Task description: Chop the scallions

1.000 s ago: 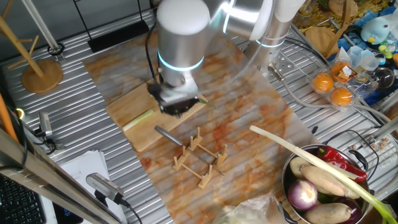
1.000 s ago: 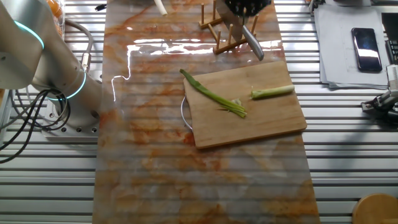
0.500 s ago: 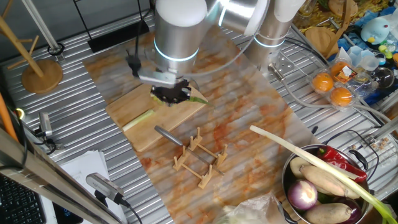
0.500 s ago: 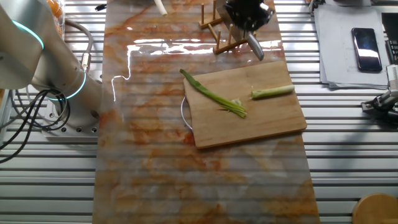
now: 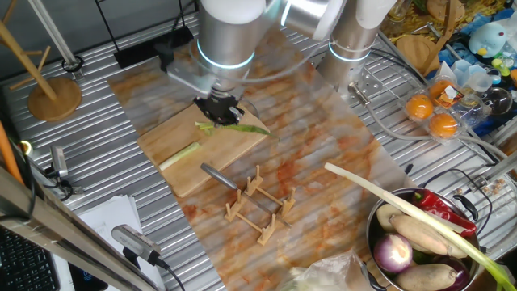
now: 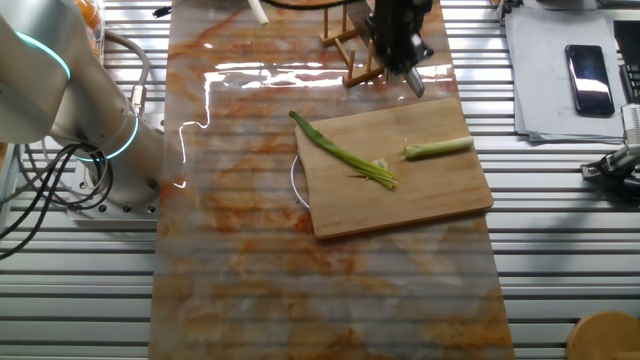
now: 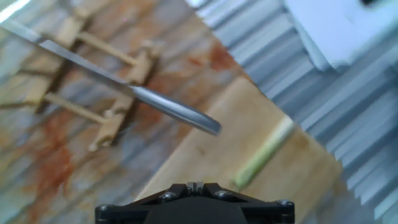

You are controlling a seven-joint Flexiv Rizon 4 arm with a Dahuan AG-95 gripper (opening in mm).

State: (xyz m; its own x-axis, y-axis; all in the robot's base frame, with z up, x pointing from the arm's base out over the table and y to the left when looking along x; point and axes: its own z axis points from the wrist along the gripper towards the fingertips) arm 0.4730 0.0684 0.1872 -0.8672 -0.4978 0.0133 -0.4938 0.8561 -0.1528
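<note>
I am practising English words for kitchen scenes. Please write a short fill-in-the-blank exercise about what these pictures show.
1. The scallion lies on the wooden cutting board in ____ separate pieces.
2. The knife rests with its blade in the wooden ____ and its handle over the board.
3. The long pale leek leans out of a metal ____ at the table's edge.

Missing words: two; rack; bowl

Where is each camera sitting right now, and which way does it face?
One fixed view: high, on the rack side, looking down at the cutting board; arm and gripper show above it.
The other fixed view: high, on the opposite side, over the board and both scallion pieces; arm base at left.
Hand view: on the hand, looking down at the knife on the wooden rack; only the hand's dark edge shows.
All three share the board and knife.
</note>
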